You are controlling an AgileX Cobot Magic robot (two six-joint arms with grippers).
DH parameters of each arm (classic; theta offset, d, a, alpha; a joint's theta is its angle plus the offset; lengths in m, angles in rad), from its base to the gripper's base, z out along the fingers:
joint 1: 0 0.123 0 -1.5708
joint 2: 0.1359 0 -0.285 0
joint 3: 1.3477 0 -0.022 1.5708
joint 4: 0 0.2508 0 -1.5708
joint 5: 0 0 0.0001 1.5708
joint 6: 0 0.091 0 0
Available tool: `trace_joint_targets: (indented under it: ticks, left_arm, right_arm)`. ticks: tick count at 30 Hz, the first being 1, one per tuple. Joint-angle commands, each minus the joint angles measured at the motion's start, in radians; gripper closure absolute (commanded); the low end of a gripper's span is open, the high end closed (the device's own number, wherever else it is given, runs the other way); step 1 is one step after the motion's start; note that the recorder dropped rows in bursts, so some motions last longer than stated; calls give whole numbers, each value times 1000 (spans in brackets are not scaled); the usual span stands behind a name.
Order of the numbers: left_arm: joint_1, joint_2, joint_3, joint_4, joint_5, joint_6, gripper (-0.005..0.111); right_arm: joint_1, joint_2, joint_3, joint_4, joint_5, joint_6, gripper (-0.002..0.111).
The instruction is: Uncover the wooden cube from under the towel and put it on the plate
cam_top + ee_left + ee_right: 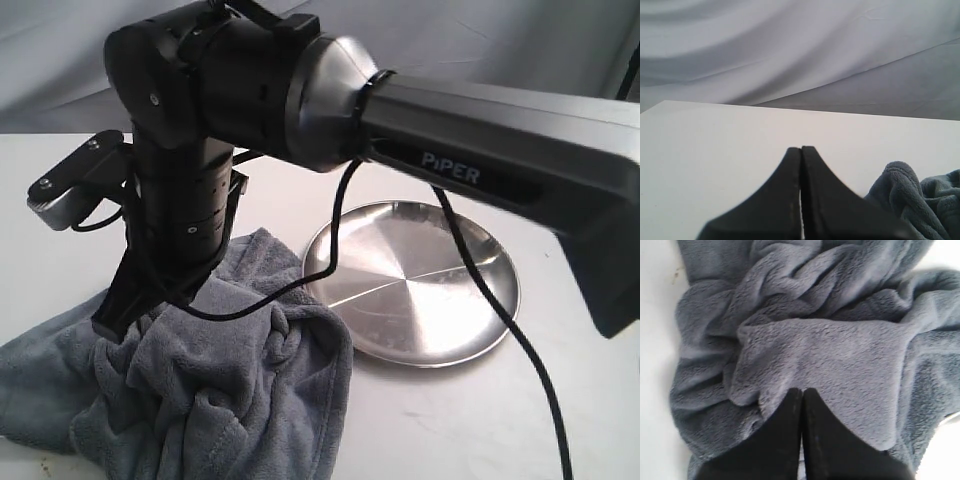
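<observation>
The right black pincer (801,392) is clenched above a crumpled blue-grey plush towel (840,350).
Pinched cloth cannot be confirmed. The left black pincer (801,149), also clenched, is held over the white table (715,150). A round stainless-steel plate (420,290) lies just right of the towel. "PiPER" is printed on the grey arm (500,150). The wooden cube is hidden.

The arm (220,80) is built of black joints, a silver cone collar (335,100) and a grey link (530,135) marked "PiPER" in white. Black cables (498,312) are looped along it, and a screwed black-and-silver bracket (72,185) is fitted at one side. The fingers (775,205) are black and tapered.
</observation>
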Motion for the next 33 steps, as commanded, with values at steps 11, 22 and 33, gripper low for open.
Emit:
trace_joint_targets:
  ticks: [11,22,33]
  left_arm:
    - [1,-3,4,1,-3,-3,107]
    - [1,-3,4,1,-3,-3,107]
    - [1,-3,4,1,-3,-3,107]
  right_arm:
    - [-231,6,-27,67,11,22,108]
    - [-282,-116,168,-36,11,1,108]
    - [-248,-345,497,8,11,-20,108]
